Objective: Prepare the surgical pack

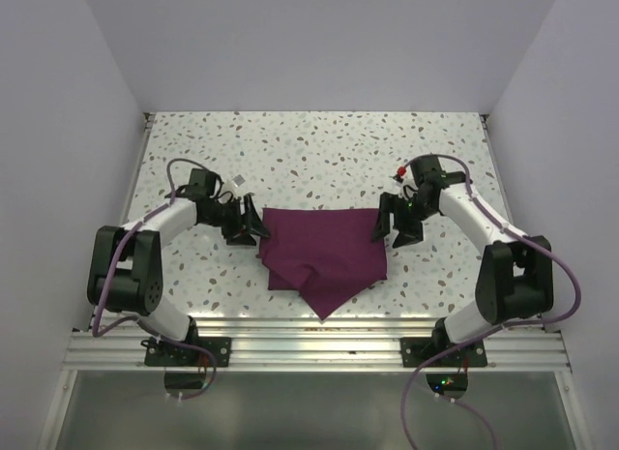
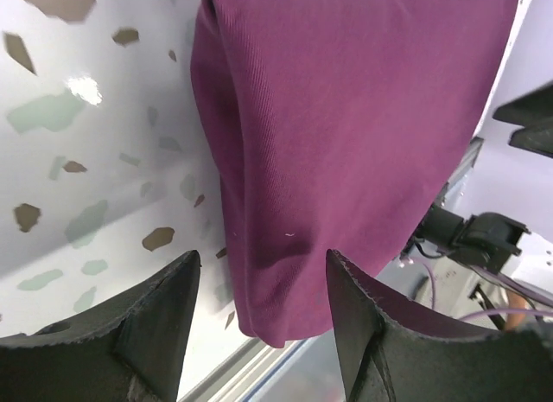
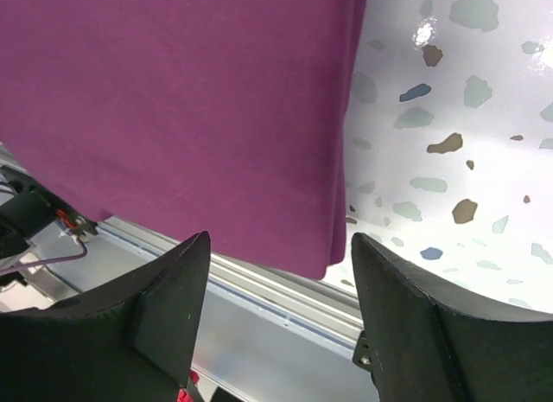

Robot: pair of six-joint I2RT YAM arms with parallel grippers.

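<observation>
The surgical pack (image 1: 324, 254) is a dark-purple cloth lying folded on the speckled table, with one corner pointing at the near edge. My left gripper (image 1: 253, 225) stands open just off the cloth's upper left corner, holding nothing. In the left wrist view the surgical pack (image 2: 346, 134) lies ahead of the spread fingertips (image 2: 181, 281). My right gripper (image 1: 391, 226) is open beside the cloth's upper right corner, apart from it. The right wrist view shows the surgical pack (image 3: 181, 108) ahead, and nothing sits between the fingertips (image 3: 194, 255).
A small white piece is part of the left wrist. A small red item (image 1: 400, 169) sits behind the right wrist. The aluminium rail (image 1: 319, 348) runs along the near table edge. White walls close in the left, right and back sides.
</observation>
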